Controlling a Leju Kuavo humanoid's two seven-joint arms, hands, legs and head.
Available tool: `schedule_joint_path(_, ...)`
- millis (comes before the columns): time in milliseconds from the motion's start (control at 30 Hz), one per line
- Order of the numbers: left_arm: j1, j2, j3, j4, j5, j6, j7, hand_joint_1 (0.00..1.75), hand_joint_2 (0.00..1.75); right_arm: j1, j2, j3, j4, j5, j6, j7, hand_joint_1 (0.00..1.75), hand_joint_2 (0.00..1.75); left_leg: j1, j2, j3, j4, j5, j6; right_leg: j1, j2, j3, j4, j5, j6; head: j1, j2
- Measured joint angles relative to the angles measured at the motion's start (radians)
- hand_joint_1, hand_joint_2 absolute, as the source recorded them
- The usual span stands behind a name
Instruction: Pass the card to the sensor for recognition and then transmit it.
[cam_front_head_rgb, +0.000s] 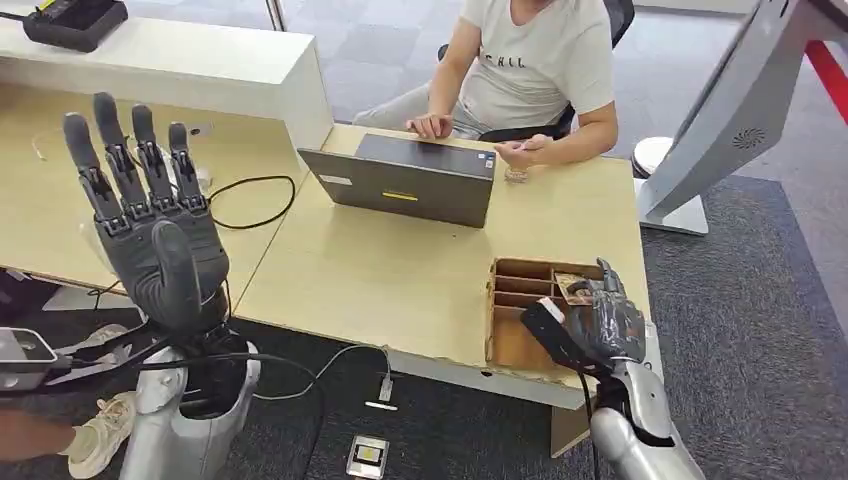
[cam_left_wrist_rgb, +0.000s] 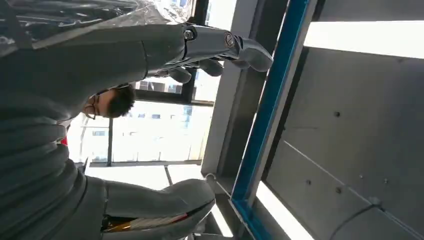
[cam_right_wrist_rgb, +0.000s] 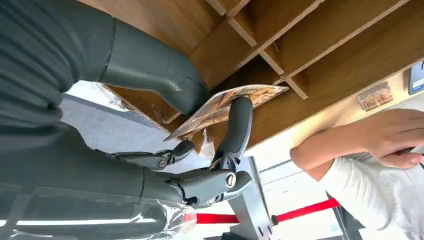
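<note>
My right hand (cam_front_head_rgb: 598, 322) hovers over the brown divided box (cam_front_head_rgb: 512, 345) at the desk's near right corner. In the right wrist view its thumb and one finger (cam_right_wrist_rgb: 239, 120) pinch a patterned brown card (cam_right_wrist_rgb: 260, 93) just above the box's dividers (cam_right_wrist_rgb: 272, 60). In the head view the card (cam_front_head_rgb: 572, 284) peeks out at the fingertips. My left hand (cam_front_head_rgb: 150, 225) is raised high at the left, fingers straight and spread, nothing in it; the left wrist view shows the same hand (cam_left_wrist_rgb: 125, 60) against a window.
A person (cam_front_head_rgb: 530, 70) sits behind the desk with both hands near a grey laptop (cam_front_head_rgb: 410, 180). A tilted grey stand (cam_front_head_rgb: 730, 110) rises at the right. A black device (cam_front_head_rgb: 75, 20) sits on the raised counter far left. Cables (cam_front_head_rgb: 250, 200) trail over the desk.
</note>
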Motion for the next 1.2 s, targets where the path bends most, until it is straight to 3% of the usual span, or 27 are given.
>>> schedule_joint_path(333, -0.005, -0.002, 0.0, 0.002, 0.004, -0.001, 0.0, 0.0, 1.75, -0.001, -0.006, -0.018, -0.038, 0.019, -0.082, 0.013, 1.75, 1.75, 0.0, 0.0, 0.0, 0.0, 0.0, 0.0, 0.0, 0.0, 0.0, 0.0, 0.0, 0.0, 0.0, 0.0)
schedule_joint_path(700, -0.005, -0.022, 0.0, 0.024, 0.0, -0.021, 0.0, 0.0, 1.75, -0.002, -0.047, -0.098, -0.311, 0.082, -0.214, 0.034, 1.75, 1.75, 0.0, 0.0, -0.001, 0.0, 0.0, 0.0, 0.0, 0.0, -0.001, 0.0, 0.0, 0.0, 0.0, 0.0)
schedule_joint_path(1000, -0.008, -0.044, 0.001, 0.042, -0.004, -0.036, 0.0, 0.0, 1.75, -0.052, -0.056, -0.127, -0.41, 0.042, -0.219, 0.004, 1.75, 1.75, 0.0, 0.0, -0.001, 0.0, 0.0, 0.0, 0.0, 0.0, -0.001, 0.0, 0.0, 0.0, 0.0, 0.0)
schedule_joint_path(1033, -0.008, -0.047, 0.002, 0.043, -0.005, -0.037, 0.0, 0.0, 1.75, -0.06, -0.056, -0.127, -0.41, 0.037, -0.219, 0.003, 0.73, 1.75, 0.0, 0.0, -0.001, 0.0, 0.0, 0.0, 0.0, 0.0, -0.001, 0.0, 0.0, 0.0, 0.0, 0.0)
schedule_joint_path(1067, -0.008, -0.05, 0.002, 0.043, -0.005, -0.038, 0.0, 0.0, 1.75, -0.066, -0.056, -0.127, -0.41, 0.032, -0.215, 0.003, 0.0, 1.75, 0.0, 0.0, -0.001, 0.0, 0.0, 0.0, 0.0, 0.0, -0.001, 0.0, 0.0, 0.0, 0.0, 0.0)
schedule_joint_path(1200, -0.009, -0.058, 0.005, 0.046, -0.006, -0.042, 0.0, 0.0, 1.75, -0.079, -0.056, -0.126, -0.407, 0.016, -0.18, 0.003, 0.0, 1.75, 0.0, 0.0, -0.002, 0.0, 0.0, 0.0, 0.0, 0.0, -0.001, 0.0, 0.0, 0.0, 0.0, 0.0)
